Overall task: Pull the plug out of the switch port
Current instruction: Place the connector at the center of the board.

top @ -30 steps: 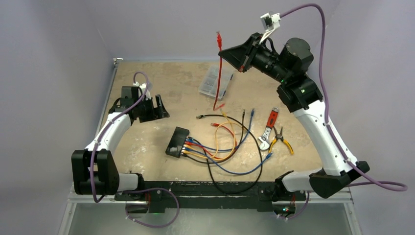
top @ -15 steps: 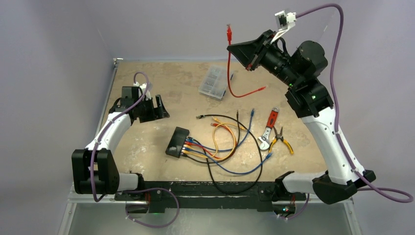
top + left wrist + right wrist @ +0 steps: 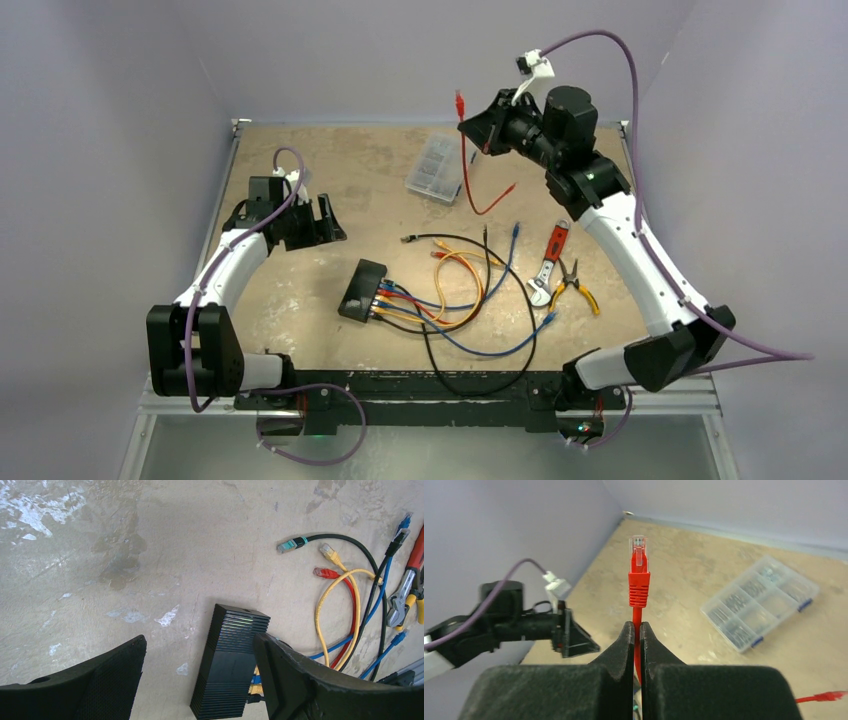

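Seen from above, the switch (image 3: 362, 290), a flat black rectangular box, lies on the scuffed tan table (image 3: 290, 180). Thin looping cables (image 3: 470, 300) in blue, yellow, orange and black are plugged into its long right side. Well beyond the switch and raised above it, the right gripper (image 3: 468, 122) is clenched on a thin red cable (image 3: 466, 165), both ends of which hang free of the switch. The left gripper (image 3: 325, 220) is held beyond the switch to its left.

In the left wrist view, the finely ridged switch (image 3: 230, 665) is framed between the spread, released jaws of the left gripper (image 3: 200, 644), whose fingers (image 3: 115, 675) are coarsely textured; nothing is grasped.

In the right wrist view, the red cable (image 3: 637, 615) is pinched by the right gripper (image 3: 635, 628), and its ribbed boot and clear plug (image 3: 639, 547) stand upright above the fingertips.
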`<action>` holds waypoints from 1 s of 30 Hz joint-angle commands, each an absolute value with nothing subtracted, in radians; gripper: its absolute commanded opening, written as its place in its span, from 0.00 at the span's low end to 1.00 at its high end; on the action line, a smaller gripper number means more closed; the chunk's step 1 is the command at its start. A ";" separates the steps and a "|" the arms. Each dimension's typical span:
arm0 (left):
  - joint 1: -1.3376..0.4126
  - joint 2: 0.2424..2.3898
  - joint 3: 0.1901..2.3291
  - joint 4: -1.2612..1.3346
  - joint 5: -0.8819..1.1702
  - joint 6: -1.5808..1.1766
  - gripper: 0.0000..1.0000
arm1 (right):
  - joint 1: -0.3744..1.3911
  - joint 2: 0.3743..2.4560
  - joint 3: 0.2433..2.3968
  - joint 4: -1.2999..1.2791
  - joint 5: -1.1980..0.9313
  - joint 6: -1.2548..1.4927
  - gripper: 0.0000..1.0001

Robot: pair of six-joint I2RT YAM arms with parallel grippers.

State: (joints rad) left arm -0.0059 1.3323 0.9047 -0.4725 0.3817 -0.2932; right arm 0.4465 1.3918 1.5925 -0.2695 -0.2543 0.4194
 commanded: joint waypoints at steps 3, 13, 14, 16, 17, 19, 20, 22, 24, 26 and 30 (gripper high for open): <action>0.000 1.334 0.906 -0.451 0.397 -0.272 0.79 | 0.307 1.412 1.538 -0.234 -0.295 0.428 0.00; 0.000 1.331 0.907 -0.452 0.396 -0.272 0.78 | 0.134 1.503 1.594 -0.310 -0.268 0.392 0.00; 0.000 1.330 0.907 -0.452 0.396 -0.272 0.78 | 0.123 1.515 1.609 -0.321 -0.254 0.385 0.00; 0.000 1.330 0.907 -0.452 0.396 -0.272 0.78 | 0.097 1.541 1.637 -0.336 -0.229 0.373 0.00; 0.000 1.331 0.908 -0.452 0.396 -0.272 0.78 | 0.080 1.555 1.651 -0.344 -0.225 0.369 0.00; 0.000 1.331 0.907 -0.452 0.396 -0.272 0.78 | 0.042 1.581 1.679 -0.359 -0.211 0.364 0.00; 0.000 1.331 0.907 -0.453 0.396 -0.272 0.78 | 0.028 1.595 1.695 -0.368 -0.200 0.362 0.00; 0.000 1.330 0.907 -0.452 0.396 -0.272 0.78 | 0.006 1.624 1.724 -0.389 -0.177 0.354 0.00; 0.000 1.330 0.907 -0.453 0.396 -0.272 0.78 | -0.019 1.659 1.748 -0.405 -0.159 0.349 0.00; 0.000 1.329 0.907 -0.452 0.396 -0.272 0.78 | -0.032 1.684 1.756 -0.407 -0.128 0.343 0.00; 0.000 1.327 0.907 -0.452 0.395 -0.272 0.78 | -0.034 1.749 1.789 -0.424 -0.114 0.322 0.00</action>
